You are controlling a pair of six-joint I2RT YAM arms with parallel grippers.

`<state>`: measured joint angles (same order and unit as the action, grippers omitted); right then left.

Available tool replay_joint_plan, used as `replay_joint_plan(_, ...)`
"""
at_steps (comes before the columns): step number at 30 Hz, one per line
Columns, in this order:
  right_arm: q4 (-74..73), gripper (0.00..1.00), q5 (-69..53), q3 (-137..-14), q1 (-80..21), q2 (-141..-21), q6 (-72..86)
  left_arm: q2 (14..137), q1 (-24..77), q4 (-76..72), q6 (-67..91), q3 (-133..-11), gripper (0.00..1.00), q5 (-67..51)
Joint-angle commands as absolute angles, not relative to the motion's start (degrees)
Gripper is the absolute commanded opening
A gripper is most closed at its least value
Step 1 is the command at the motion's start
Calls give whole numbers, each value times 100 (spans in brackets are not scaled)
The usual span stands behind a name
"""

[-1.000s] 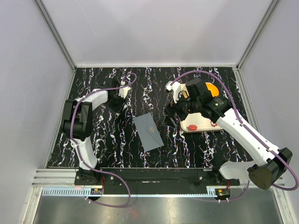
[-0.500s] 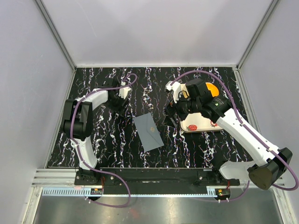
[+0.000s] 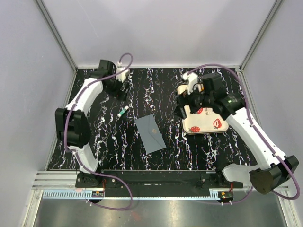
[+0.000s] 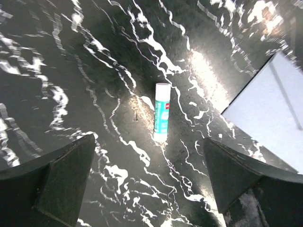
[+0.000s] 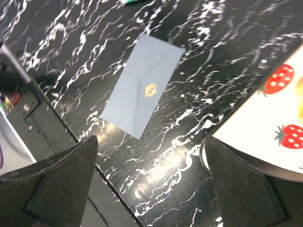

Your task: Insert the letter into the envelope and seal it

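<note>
Item 1. The envelope (image 3: 150,134) (image 5: 142,92): slate-grey, lying flat on the black marbled bench (image 3: 156,90), about midway between my two arms and toward the near edge. It is sitting at a slant, its pointed flap folded down. A small gold mark (image 5: 150,90) is showing where the flap tip meets the body; I am unable to make out whether it is a seal or print. Nothing is touching the envelope.

Item 2. My right end effector (image 3: 182,110) (image 5: 149,142): hanging above the bench to the right of the envelope and farther from me, apart from it, over the left edge of the tray. Its jaws are standing wide apart and are holding nothing. Its wrist view is taking in the whole envelope between the fingers (image 5: 61,179).

Item 3. My left end effector (image 3: 118,90) (image 4: 149,142): hovering near the far left corner, well apart from the envelope, jaws spread wide and empty.

Item 4. Glue stick (image 3: 123,112) (image 4: 162,112): white tube with a teal label, lying on its side on the bench between my left end effector and the envelope, touching neither. The label's print is too small to read.

Item 5. Tray (image 3: 208,126) (image 5: 265,123): cream, printed with red strawberries, resting right of the envelope with bare bench between them.
</note>
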<state>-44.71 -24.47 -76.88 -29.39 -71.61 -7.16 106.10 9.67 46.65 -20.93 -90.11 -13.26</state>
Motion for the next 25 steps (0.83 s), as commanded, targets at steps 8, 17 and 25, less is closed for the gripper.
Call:
replay_joint_plan(8, -4483, 98, -2715, -7630, -400, -6478, 657, 8010, 1141, 5608, -800, -9179, 99, -1453)
replay_joint_plan(17, -3982, 98, -2277, -5883, 167, -5714, 572, 6839, 2144, 4730, -133, -6665, 99, -176)
replay_joint_plan(25, -3920, 98, -2346, -5660, 167, -5502, 396, 6539, 2232, 4500, -35, -6354, 99, -18)
